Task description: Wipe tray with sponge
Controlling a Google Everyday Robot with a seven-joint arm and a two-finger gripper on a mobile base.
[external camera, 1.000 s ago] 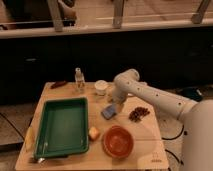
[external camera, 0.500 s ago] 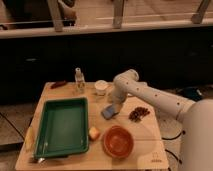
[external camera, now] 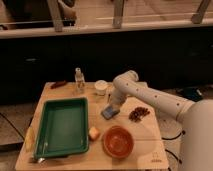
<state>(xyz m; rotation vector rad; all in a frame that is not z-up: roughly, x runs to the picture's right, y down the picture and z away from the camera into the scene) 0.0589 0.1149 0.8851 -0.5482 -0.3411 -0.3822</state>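
We note: gripper [external camera: 113, 104] down at sponge [external camera: 110, 113] - grip state, cannot tell. Sponge on table [external camera: 148, 142], right of tray [external camera: 62, 127], apart from it. Lump [external camera: 93, 133] between tray and bowl [external camera: 118, 142] - outside both.

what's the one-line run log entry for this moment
gripper: low over blue-grey sponge, grip unclear | sponge: on table, right of green tray | tray: sponge not in it, wipe not started
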